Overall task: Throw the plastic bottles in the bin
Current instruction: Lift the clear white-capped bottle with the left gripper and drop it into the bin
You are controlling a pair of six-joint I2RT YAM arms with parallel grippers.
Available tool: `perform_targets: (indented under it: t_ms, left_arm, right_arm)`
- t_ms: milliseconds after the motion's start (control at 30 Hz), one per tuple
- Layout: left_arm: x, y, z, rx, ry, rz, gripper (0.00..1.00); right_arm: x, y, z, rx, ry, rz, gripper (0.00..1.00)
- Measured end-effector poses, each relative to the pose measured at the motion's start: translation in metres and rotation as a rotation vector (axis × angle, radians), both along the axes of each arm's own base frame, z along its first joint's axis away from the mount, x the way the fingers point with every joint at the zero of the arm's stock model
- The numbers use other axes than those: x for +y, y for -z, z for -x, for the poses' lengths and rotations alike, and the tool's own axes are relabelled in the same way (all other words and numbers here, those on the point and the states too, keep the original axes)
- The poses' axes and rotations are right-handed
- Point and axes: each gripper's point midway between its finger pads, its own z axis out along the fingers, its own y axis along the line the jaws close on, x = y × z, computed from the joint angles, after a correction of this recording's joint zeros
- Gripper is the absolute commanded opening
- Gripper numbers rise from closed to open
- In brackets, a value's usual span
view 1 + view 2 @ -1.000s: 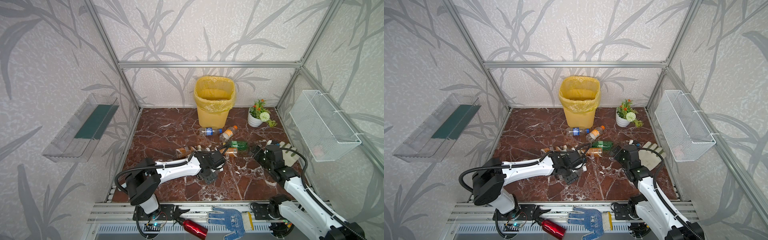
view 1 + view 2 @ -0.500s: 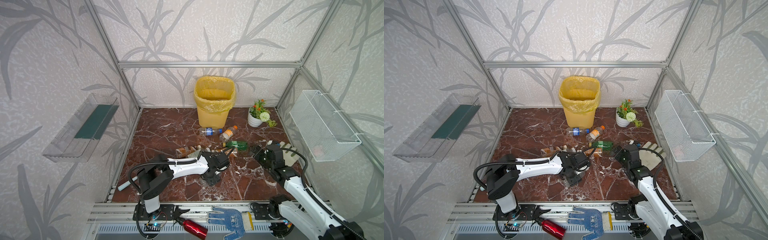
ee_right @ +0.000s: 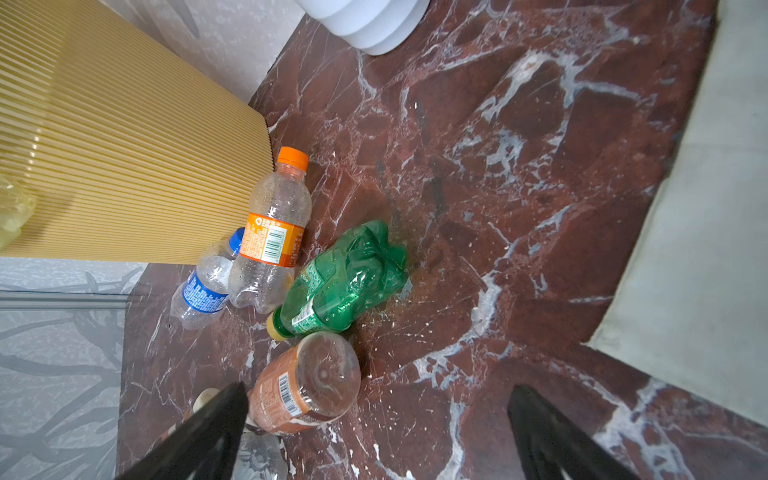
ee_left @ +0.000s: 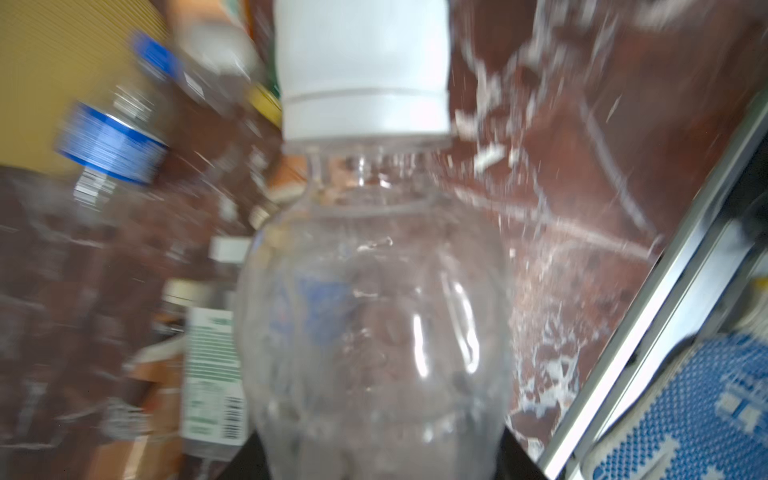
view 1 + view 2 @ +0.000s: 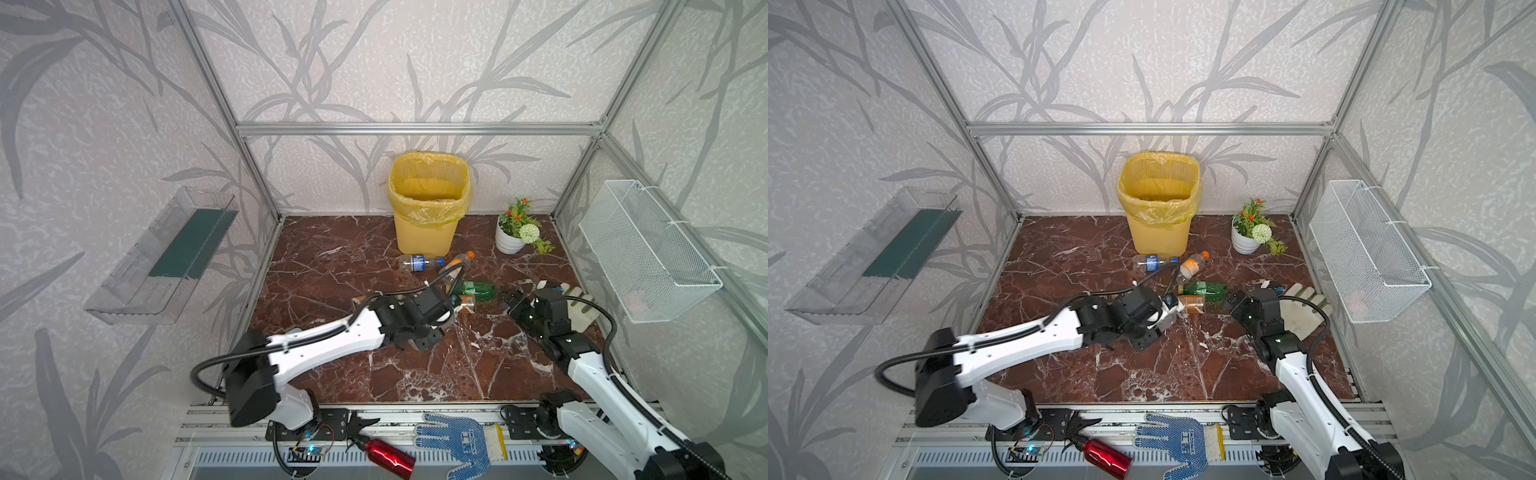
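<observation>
So the left gripper (image 5: 1166,314) looks clamped round the body of a clear bottle (image 4: 374,332). The bottle's long axis runs straight out from the wrist, white cap (image 4: 361,70) at the far end. The bin (image 5: 1156,237) stands well apart, ahead of the gripper but off to one side of where the cap points, with a blue-label bottle (image 5: 1152,262) lying between. My guess: lift, swing toward it, reach over the rim. The right gripper (image 3: 376,392) hangs with jaws wide apart, holding nothing, a brown-label bottle (image 3: 307,382) just ahead of it.
</observation>
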Motion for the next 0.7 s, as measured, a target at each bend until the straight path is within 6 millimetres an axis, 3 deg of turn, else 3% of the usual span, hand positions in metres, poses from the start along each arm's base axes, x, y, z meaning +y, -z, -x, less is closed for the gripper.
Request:
perform_targets:
  t_ms: [67,100,167,267,367,433,533,633,700]
  left_arm:
    - [0.021,-0.097,-0.026,-0.209,-0.062,0.205,0.49]
    - [0.036,-0.136,-0.037,-0.292,-0.104,0.285,0.49]
    - [0.084,-0.227,-0.057,-0.504,-0.219,0.454,0.49]
    - [0.13,-0.324,-0.06,-0.749,-0.309,0.621,0.49]
    - [0.131,-0.38,-0.071,-0.863,-0.306,0.754,0.49]
    - [0.115,-0.389,-0.104,-0.858,-0.303,0.801,0.52]
    - [0.069,-0.366,-0.184,-0.758,-0.304,0.808,0.64]
    - [0.017,-0.298,-0.268,-0.592,-0.33,0.754,0.77]
    - [-0.005,-0.246,-0.302,-0.486,-0.356,0.702,0.88]
  right_arm:
    - [0.0,-0.001,-0.001,-0.008,-0.006,0.002,0.98]
    - [0.001,-0.003,-0.002,-0.013,-0.01,0.001,0.98]
    - [0.002,-0.004,-0.003,-0.023,-0.017,-0.002,0.98]
    - [0.004,-0.006,-0.005,-0.036,-0.026,-0.01,0.98]
    - [0.006,-0.003,-0.004,-0.037,-0.034,-0.016,0.99]
    - [0.007,-0.001,-0.003,-0.031,-0.039,-0.019,0.98]
    - [0.007,-0.002,-0.001,-0.035,-0.048,-0.02,0.99]
    - [0.005,-0.01,0.003,-0.061,-0.053,-0.009,1.0]
    - [0.002,-0.016,0.005,-0.08,-0.051,0.004,1.0]
